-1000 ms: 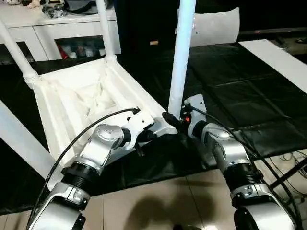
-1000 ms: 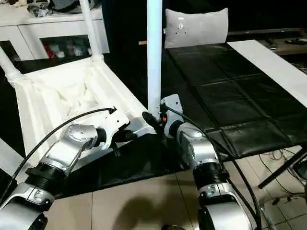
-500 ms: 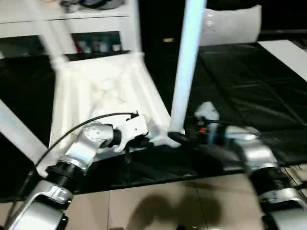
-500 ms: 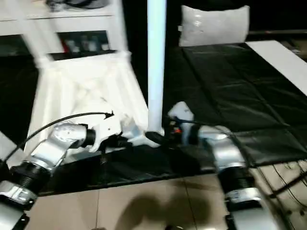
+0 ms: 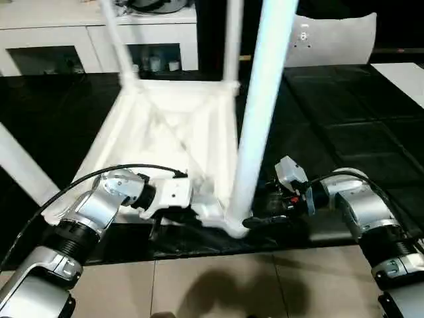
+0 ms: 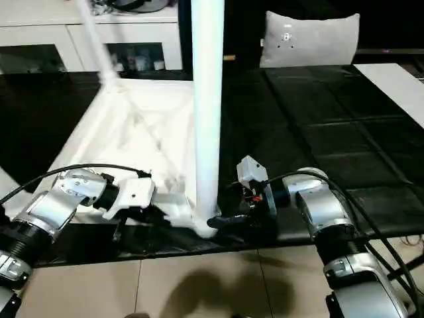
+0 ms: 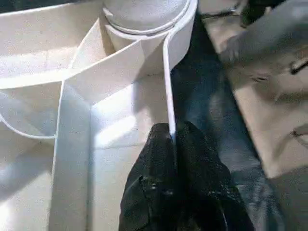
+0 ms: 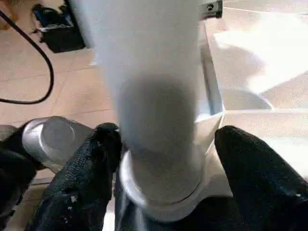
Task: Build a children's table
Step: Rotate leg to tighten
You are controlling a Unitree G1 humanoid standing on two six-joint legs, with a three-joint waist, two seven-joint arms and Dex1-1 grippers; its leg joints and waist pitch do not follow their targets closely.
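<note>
With the upturned table (image 5: 173,136) on the black mat, the left gripper (image 7: 172,139) pinching its near rim and the right gripper (image 8: 163,159) open around the near-corner leg (image 5: 260,112), steady the top and screw that leg into its corner.

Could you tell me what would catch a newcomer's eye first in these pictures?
The upturned white children's table on the black mat, legs up, nearest leg rising tall at the centre. At its near edge, the left gripper pinches the rim, and the right gripper straddles that leg's base.
</note>
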